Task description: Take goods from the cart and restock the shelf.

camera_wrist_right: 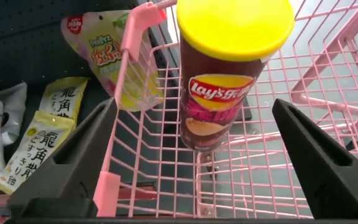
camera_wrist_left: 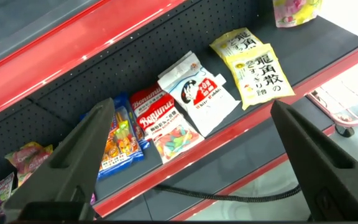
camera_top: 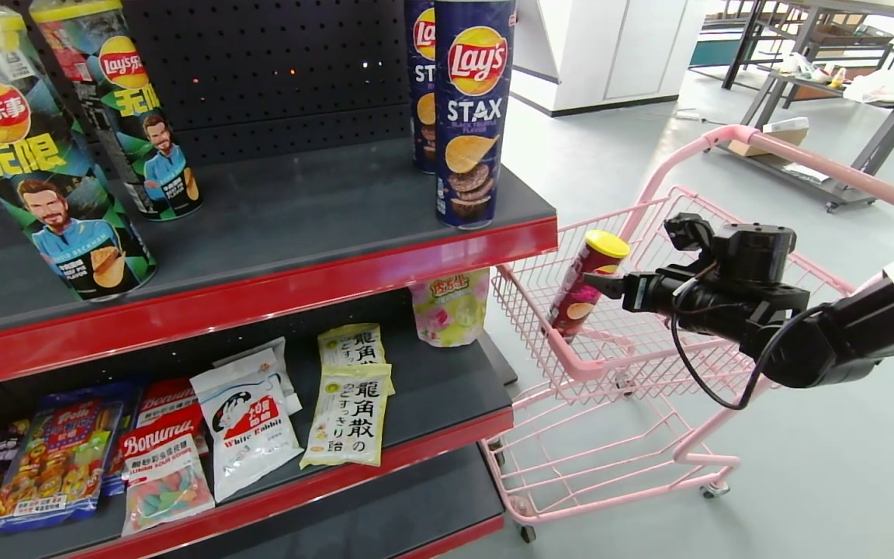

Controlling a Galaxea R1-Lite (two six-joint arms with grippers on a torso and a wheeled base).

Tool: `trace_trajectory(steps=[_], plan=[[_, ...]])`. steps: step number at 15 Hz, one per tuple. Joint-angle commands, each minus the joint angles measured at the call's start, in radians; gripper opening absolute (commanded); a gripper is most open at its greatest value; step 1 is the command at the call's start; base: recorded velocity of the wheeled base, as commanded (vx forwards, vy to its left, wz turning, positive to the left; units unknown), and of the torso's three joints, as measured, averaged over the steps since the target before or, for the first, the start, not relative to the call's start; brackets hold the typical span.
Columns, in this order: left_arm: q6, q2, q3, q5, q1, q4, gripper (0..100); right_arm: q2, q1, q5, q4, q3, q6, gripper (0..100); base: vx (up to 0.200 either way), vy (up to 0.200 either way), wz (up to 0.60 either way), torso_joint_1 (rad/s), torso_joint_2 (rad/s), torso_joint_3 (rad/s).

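Grey floor runs off toward 1 o'clock behind a pink cart [camera_top: 540, 322] parked at 4 o'clock, hard against the end of the shelf [camera_top: 299, 210], which takes up the frame from 8 round to 12 o'clock. One chip can [camera_top: 583, 291], maroon with a yellow lid, leans lid-up in the basket corner nearest the shelf, at about 3 o'clock. The right gripper [camera_top: 606, 286] comes in level from 3 o'clock, and its wrist view shows the fingers spread wide, one on each side of the can [camera_wrist_right: 219, 93], neither pad seen touching it, so nothing is held yet. The left gripper [camera_wrist_left: 191, 106] hangs spread just as wide and empty over the candy bags [camera_wrist_left: 197, 90] on the lower board. I judge the pick is in hand: the approach looks lined up and the grasp not made. Next comes a close on the can's body below the lid, a lift clear of the wire rim, then a swing toward 10 o'clock, where bare board lies between the green cans [camera_top: 43, 178] and the blue cans [camera_top: 474, 109].
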Motion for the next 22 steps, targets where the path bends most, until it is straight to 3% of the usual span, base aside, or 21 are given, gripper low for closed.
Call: trace_trajectory(steps=[1, 22], plan=[[0.000, 0.012, 0.001, 0.000, 0.000, 0.000, 100, 0.084, -0.007, 0.013, 0.001, -0.062, -0.001, 100, 0.000, 0.000, 0.00, 0.000, 0.00, 0.000], [0.001, 0.026, 0.004, 0.003, 0.000, 0.000, 100, 0.305, -0.013, 0.140, 0.004, -0.378, 0.014, 100, 0.000, 0.000, 0.00, 0.000, 0.00, 0.000]])
